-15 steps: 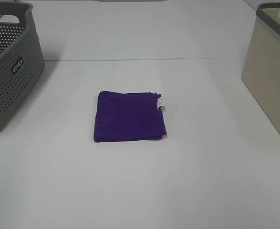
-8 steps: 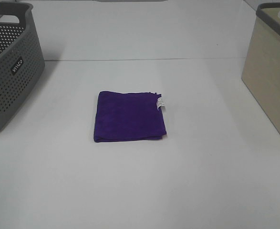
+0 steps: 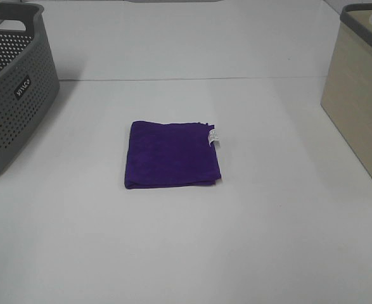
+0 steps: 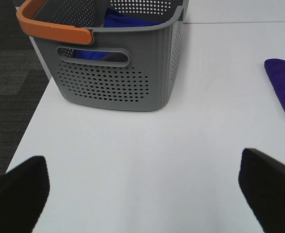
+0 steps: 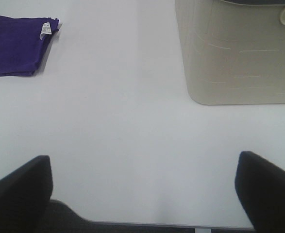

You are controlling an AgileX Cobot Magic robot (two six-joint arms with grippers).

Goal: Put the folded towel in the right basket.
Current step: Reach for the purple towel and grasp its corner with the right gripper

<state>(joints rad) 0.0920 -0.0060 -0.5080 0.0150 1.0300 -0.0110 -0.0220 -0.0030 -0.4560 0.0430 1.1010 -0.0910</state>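
A folded purple towel (image 3: 172,154) with a small white tag lies flat in the middle of the white table; it also shows in the left wrist view (image 4: 283,90) and the right wrist view (image 5: 16,44). The right basket (image 3: 360,95) is beige with a dark rim, at the table's right edge, and shows in the right wrist view (image 5: 237,53). My left gripper (image 4: 142,189) is open and empty, near the table's front left, apart from the towel. My right gripper (image 5: 142,189) is open and empty near the front right edge. Neither arm shows in the exterior high view.
A grey perforated basket (image 3: 11,88) with an orange handle (image 4: 52,24) stands at the left and holds blue cloth (image 4: 125,19). The table's left edge drops to dark floor (image 4: 6,73). The table's front edge (image 5: 132,224) shows in the right wrist view.
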